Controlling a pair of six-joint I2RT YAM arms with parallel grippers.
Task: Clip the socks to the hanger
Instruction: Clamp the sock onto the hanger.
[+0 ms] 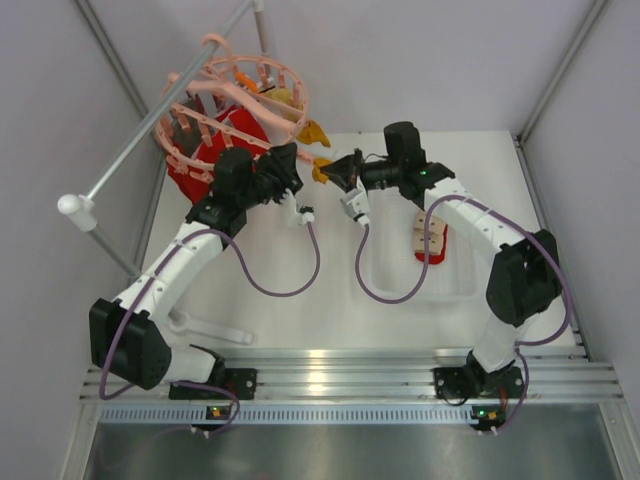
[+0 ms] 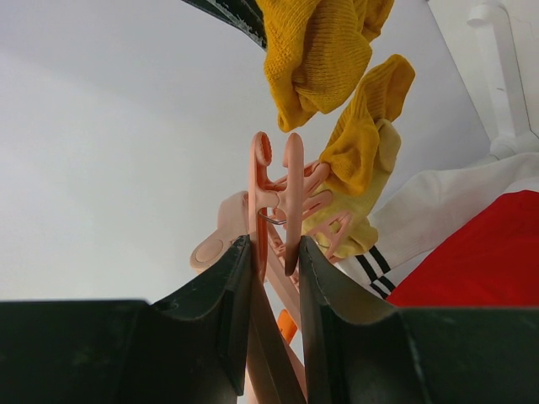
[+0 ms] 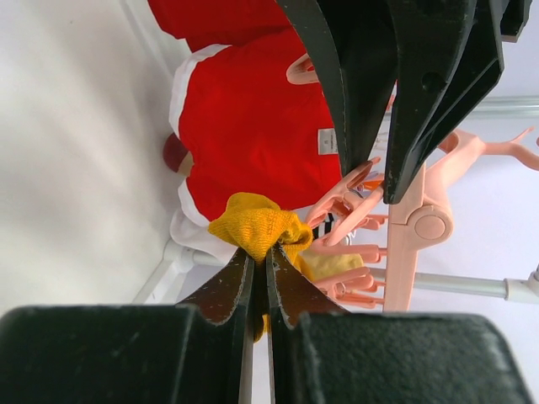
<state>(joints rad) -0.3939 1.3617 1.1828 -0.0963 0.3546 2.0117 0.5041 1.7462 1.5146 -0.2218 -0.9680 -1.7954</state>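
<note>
One mustard sock [image 3: 257, 225] in right gripper [image 3: 259, 271], hanger peg [image 2: 278, 189] in left gripper [image 2: 274, 257]

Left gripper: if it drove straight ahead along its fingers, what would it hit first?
The left gripper is pinching a clip peg of the hanger. Past the peg's tips, the mustard sock held by the right gripper looks closest in that line, though depth is hard to judge.

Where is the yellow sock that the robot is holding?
In the top view, the yellow sock is held over the table's far part, just right of the pink hanger, pinched in the right fingers.
</note>
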